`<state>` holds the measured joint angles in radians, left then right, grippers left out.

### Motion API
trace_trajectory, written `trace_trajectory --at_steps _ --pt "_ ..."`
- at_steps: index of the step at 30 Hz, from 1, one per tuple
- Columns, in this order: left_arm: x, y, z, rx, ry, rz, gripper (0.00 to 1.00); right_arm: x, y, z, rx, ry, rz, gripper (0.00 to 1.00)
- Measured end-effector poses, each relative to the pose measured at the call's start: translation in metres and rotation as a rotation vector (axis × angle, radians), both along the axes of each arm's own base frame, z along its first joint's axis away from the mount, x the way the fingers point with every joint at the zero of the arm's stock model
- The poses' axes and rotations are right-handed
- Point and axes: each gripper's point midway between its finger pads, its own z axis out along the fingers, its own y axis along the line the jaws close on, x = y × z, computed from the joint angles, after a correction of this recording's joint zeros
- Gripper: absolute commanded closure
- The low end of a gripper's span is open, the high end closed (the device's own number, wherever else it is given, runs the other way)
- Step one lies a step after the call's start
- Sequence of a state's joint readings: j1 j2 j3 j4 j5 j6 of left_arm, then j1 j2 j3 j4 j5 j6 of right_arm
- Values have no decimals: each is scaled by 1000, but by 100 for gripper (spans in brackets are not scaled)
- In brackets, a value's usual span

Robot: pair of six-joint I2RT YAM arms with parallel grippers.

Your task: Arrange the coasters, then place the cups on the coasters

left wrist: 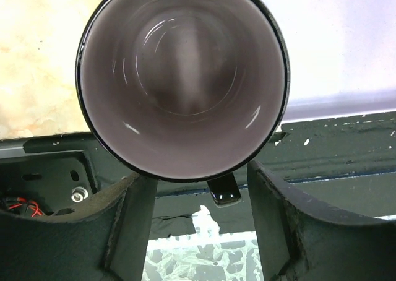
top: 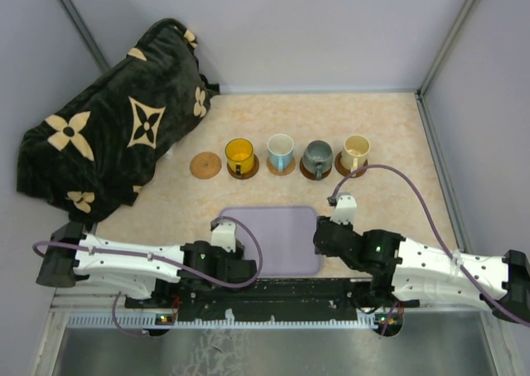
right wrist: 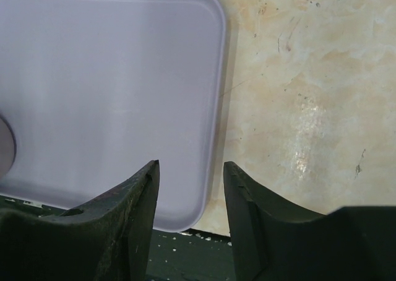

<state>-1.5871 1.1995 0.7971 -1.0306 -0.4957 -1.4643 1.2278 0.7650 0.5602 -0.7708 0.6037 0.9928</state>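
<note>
Several wooden coasters lie in a row across the table. The leftmost coaster (top: 204, 164) is bare. The others carry a yellow cup (top: 239, 154), a white cup with a blue handle (top: 281, 151), a grey-green cup (top: 317, 156) and a cream cup (top: 355, 150). A mauve cup (left wrist: 182, 77) fills the left wrist view, seen from above. Its handle (left wrist: 224, 189) sits between the fingers of my left gripper (left wrist: 197, 183) with a gap on each side, and its rim hides the fingertips. My right gripper (right wrist: 190, 169) is open and holds nothing, over the tray's near right corner.
The lavender tray (top: 286, 256) lies between the arms (right wrist: 111, 77). A black plush blanket with cream flower motifs (top: 116, 119) is heaped at the back left, close to the bare coaster. Walls close in the table on three sides. The black arm rail (top: 273, 291) runs along the near edge.
</note>
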Motion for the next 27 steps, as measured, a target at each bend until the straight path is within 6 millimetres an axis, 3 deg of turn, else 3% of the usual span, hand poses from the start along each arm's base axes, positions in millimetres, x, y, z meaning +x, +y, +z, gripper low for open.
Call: trace_trajectory --at_steps 27 --pt "7 1 -18 39 27 -13 95 -2 -2 -9 -11 14 0 53"
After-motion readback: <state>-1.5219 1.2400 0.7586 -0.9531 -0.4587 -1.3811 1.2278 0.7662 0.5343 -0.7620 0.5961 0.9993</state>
